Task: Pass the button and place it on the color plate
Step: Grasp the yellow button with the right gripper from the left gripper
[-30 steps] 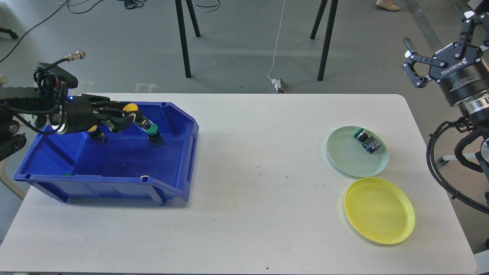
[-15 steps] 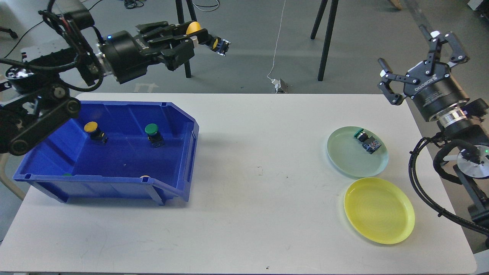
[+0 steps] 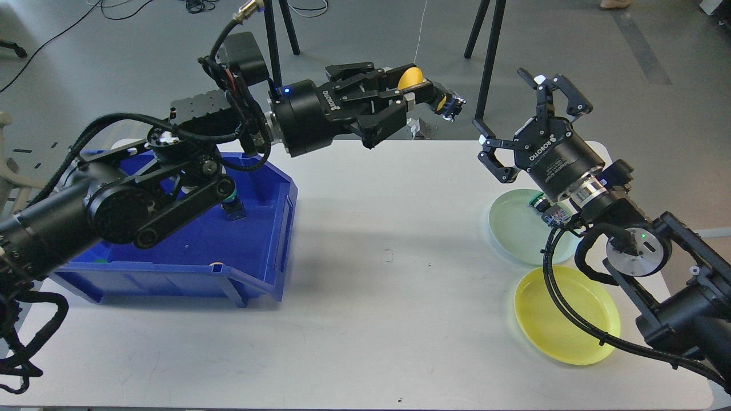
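Observation:
My left gripper [image 3: 420, 94] is shut on a yellow push button [image 3: 412, 79] and holds it high over the table's far edge, its blue-black base pointing right. My right gripper [image 3: 514, 120] is open and empty, a short way right of the button, its fingers spread toward it. The yellow plate [image 3: 565, 314] lies bare at the front right. The pale green plate [image 3: 517, 228] behind it holds a green button [image 3: 542, 204], partly hidden by my right wrist. The blue bin [image 3: 251, 251] at the left holds a green button [image 3: 231, 205], mostly hidden by my left arm.
My left arm crosses over the bin and hides most of its inside. My right arm covers the right table edge and part of both plates. Black stand legs [image 3: 273, 34] and a white cable stand on the floor behind the table.
My left gripper has carried the yellow button to the right, from above the bin to the middle of the far table edge. My right gripper has moved left and down toward it, still open.

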Robot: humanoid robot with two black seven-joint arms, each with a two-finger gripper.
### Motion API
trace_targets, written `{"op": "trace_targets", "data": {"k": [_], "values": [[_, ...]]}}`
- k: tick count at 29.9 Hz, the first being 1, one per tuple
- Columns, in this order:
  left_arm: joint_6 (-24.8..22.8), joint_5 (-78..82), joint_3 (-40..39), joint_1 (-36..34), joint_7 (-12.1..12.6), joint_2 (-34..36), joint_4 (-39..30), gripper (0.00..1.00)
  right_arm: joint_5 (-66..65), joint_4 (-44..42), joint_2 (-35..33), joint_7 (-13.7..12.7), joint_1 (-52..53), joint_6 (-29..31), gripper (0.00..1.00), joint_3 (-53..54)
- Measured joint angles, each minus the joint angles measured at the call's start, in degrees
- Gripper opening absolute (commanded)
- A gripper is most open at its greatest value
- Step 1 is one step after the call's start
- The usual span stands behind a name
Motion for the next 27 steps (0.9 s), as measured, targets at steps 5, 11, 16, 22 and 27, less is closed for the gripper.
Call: {"op": "trace_targets", "data": {"k": [5, 11, 16, 22, 27], "values": [[0.08, 0.38, 0.02, 0.07, 0.01, -0.11, 0.38, 0.19, -0.23, 3.06, -0.61, -0.16, 0.16, 0.24, 0.93, -0.77], [0.17, 0.36, -0.02, 0.16, 0.01, 0.31, 1.15, 0.19, -0.66, 5.36, -2.94, -1.24, -0.4, 1.39, 0.92, -3.02], [0.17, 0.24, -0.02, 0.25, 0.01, 0.16, 1.56, 0.19, -0.68, 6.44, -4.42, -1.29, -0.83, 1.49, 0.88, -3.46], [0.17, 0.21, -0.05, 0.25, 0.01, -0.17, 1.76, 0.19, -1.0, 6.22, -3.85, -1.32, -0.25, 1.51, 0.7, -3.7], [0.17, 0.21, -0.05, 0.51, 0.01, 0.08, 1.86, 0.19, -1.36, 6.12, -3.61, -1.41, 0.53, 2.09, 0.51, -3.74]]}}
